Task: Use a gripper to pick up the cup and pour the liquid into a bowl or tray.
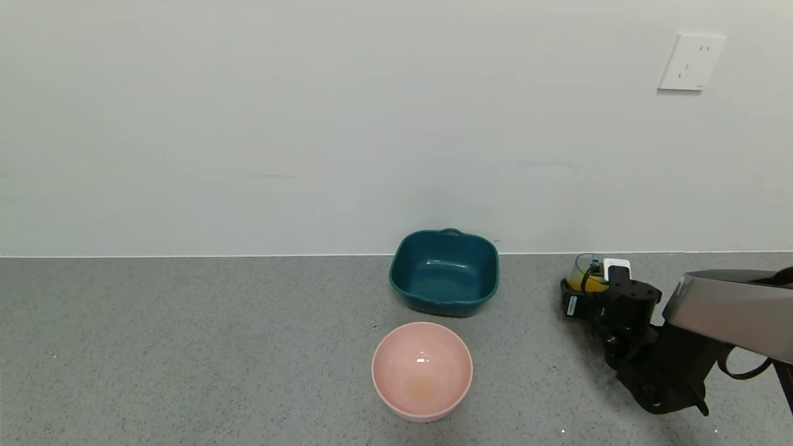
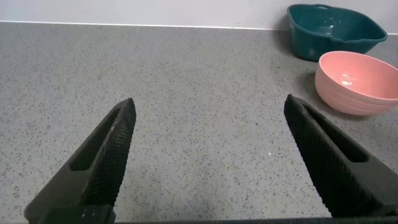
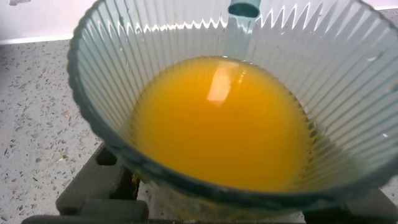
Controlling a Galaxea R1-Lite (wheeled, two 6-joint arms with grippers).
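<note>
The cup (image 1: 585, 270), a small ribbed blue-green tumbler, stands on the grey counter at the right near the wall. It holds orange-yellow liquid (image 3: 221, 121) up to about half its height. My right gripper (image 1: 585, 286) is shut on the cup, and one dark finger (image 3: 87, 193) shows beside its base in the right wrist view. The dark teal bowl (image 1: 443, 303) sits empty to the cup's left, by the wall. My left gripper (image 2: 208, 109) hangs open over bare counter, with nothing between its fingers. It is out of the head view.
A round pink bowl (image 1: 387, 347) stands in front of the teal bowl (image 2: 311, 46), with a faint orange stain at its bottom. The left wrist view also shows the pink bowl (image 2: 354, 93). The wall runs along the counter's back edge, with a white socket (image 1: 691, 62) high on the right.
</note>
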